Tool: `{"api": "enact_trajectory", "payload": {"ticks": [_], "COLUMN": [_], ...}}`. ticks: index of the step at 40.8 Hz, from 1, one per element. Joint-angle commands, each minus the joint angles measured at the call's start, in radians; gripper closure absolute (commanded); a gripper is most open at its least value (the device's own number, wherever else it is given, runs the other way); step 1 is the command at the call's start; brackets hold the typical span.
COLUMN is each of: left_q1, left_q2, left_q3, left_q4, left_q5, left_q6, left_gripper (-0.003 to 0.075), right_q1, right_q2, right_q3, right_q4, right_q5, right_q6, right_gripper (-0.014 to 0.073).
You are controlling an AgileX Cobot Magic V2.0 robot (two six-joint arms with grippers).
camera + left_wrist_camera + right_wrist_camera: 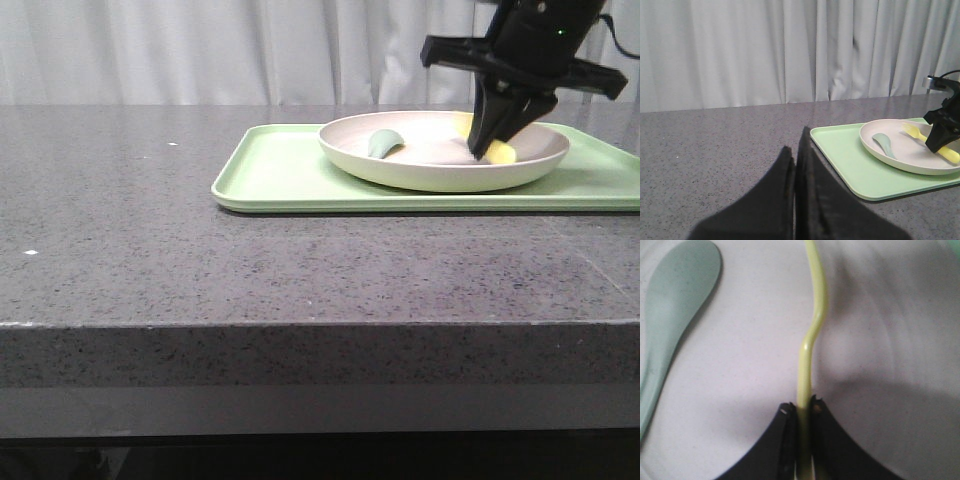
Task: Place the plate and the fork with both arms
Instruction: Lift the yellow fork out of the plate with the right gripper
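the left hand (795,200) hangs pinched together over the bare counter (120,200), holding nothing. right of it, on the tray (280,170), the plate (440,170) carries a spoon (383,143) and the fork (810,340), the right hand (487,140) clamped edgewise on its handle (light, thin, probably bendy and slippery, so grip low).

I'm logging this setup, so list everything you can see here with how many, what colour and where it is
table: one, dark grey speckled, under everything
tray: one, light green, on the table's right part
plate: one, cream-white, on the tray
spoon: one, grey-green, lying in the plate
fork: one, pale yellow, in the plate, handle pinched by the right gripper
curtain: one, white, behind the table
left gripper: black, shut, empty, above bare table
right gripper: black, shut on the fork
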Motion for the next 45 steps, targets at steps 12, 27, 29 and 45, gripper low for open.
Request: {"api": "enact_trajectory", "payload": {"ticks": [12,27,29,45], "left_q1": [0.001,0.001,0.001,0.001], "left_q2": [0.01,0.01,0.01,0.01], "left_q3": [-0.026,-0.026,-0.026,-0.026], "left_q4": [-0.008,-0.008,-0.008,-0.008], "left_q5": [-0.079,-0.079,-0.079,-0.079], "left_q6": [-0.003,-0.003,-0.003,-0.003], "left_gripper": [0.0738,0.0738,0.0738,0.0738], "right_q1": [-0.095,-0.215,-0.216,-0.213], "right_q2": [-0.137,-0.068,-0.052,-0.002], "right_q3": [-0.125,-0.119,-0.119,-0.119], "right_q4": [-0.083,-0.096,-0.101,-0.101], "right_q5": [0.036,0.107,0.107,0.113], "right_q6": [-0.003,-0.034,-0.04,-0.049], "right_gripper": [0.0557,0.0555,0.0555,0.0326]}}
